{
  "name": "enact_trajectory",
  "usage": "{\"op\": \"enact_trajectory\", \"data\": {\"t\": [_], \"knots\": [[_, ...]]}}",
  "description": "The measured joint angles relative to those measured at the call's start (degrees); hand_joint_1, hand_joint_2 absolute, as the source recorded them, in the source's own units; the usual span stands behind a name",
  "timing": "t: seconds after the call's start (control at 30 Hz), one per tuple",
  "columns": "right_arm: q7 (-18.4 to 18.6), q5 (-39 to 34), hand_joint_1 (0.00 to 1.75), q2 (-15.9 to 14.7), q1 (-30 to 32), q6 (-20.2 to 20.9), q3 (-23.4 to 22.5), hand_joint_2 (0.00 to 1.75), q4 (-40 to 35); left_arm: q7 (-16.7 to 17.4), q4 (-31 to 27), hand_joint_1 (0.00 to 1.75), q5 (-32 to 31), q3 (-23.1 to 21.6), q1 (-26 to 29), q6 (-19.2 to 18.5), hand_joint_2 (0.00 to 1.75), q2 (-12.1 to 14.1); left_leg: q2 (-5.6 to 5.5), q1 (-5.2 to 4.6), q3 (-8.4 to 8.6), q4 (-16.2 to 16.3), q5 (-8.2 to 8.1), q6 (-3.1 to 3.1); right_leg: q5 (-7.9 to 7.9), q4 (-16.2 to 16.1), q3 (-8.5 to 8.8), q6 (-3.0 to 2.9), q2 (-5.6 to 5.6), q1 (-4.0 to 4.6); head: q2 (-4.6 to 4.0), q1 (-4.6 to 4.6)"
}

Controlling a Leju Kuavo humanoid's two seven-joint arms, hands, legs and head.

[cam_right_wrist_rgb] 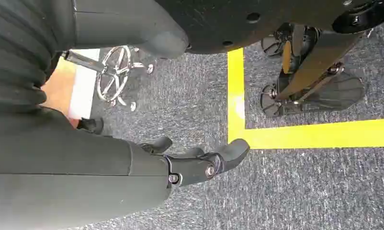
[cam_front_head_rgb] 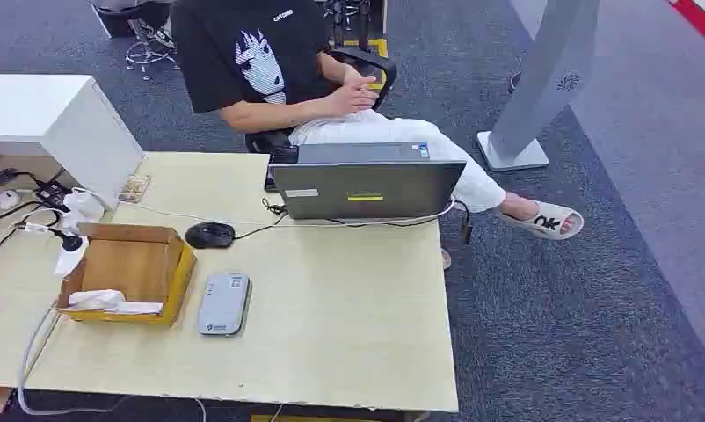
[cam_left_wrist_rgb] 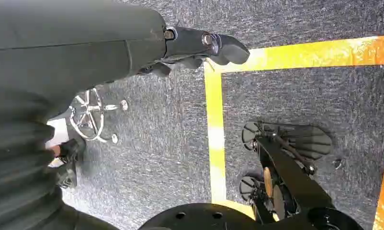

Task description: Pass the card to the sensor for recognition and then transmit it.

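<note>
Left hand [cam_left_wrist_rgb: 199, 48] and right hand [cam_right_wrist_rgb: 195, 160] hang over grey carpet [cam_right_wrist_rgb: 324, 191] (yellow tape lines), fingers loosely apart, holding nothing. Sensor [cam_front_head_rgb: 223, 303] lies on wooden table [cam_front_head_rgb: 349, 308].

Sensor [cam_front_head_rgb: 223, 303] lower left of centre on table [cam_front_head_rgb: 349, 334], right of box [cam_front_head_rgb: 129, 272]; mouse [cam_front_head_rgb: 210, 235] above it; laptop [cam_front_head_rgb: 367, 185] centre; person [cam_front_head_rgb: 279, 61] above laptop.

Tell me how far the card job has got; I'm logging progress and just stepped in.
Nothing looks done yet. Both arms hang by the robot's sides: the left hand and right hand hold nothing, their fingers over the grey carpet. On the table, the grey sensor lies flat beside the cardboard box. I cannot make out a card. Still left: picking up the card, presenting it to the sensor, and handing it on.
</note>
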Motion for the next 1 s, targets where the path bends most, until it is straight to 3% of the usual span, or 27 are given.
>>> {"op": "enact_trajectory", "data": {"t": [0.07,0.27,0.53,0.87,1.0], "knots": [[-0.29,-0.31,0.0,0.0,-0.36,-0.35,0.0,1.75,0.02,-0.51,0.0,0.0,0.48,0.02,-0.13,0.09,1.75,0.0,0.0,0.0,-0.04,0.0,0.0,0.0,0.0,0.0,0.0,0.0,0.0,0.0,0.0,0.0],[-4.24,-4.15,0.0,0.0,-4.07,-4.64,-0.11,1.75,0.7,-6.82,0.07,0.0,5.4,2.47,-1.93,3.04,1.75,-0.15,0.0,0.0,0.0,0.0,0.03,-0.01,0.04,0.0,0.01,-0.02,-0.01,0.0,0.0,0.0],[-9.42,-9.13,0.0,0.0,-8.61,-11.42,-2.47,1.75,2.93,-14.68,1.55,0.0,11.36,9.24,-4.65,7.82,1.75,-0.98,0.0,0.0,0.01,0.01,0.05,0.01,0.06,0.0,0.0,-0.03,-0.01,0.0,0.0,0.0],[-13.14,-12.83,0.0,0.0,-12.27,-20.81,-7.0,1.75,5.99,-21.01,4.13,0.0,16.66,18.69,-7.33,14.89,1.75,-2.14,0.0,0.0,0.01,0.01,0.05,0.01,0.06,0.0,-0.01,-0.03,0.0,0.0,0.0,0.0],[-13.4,-13.2,0.0,-0.02,-12.89,-21.7,-7.93,1.75,6.64,-21.68,4.72,0.0,17.25,20.7,-7.68,15.54,1.75,-2.47,0.0,0.0,0.01,0.01,0.05,0.01,0.06,0.0,-0.01,-0.03,0.0,0.0,0.0,0.0]]}}
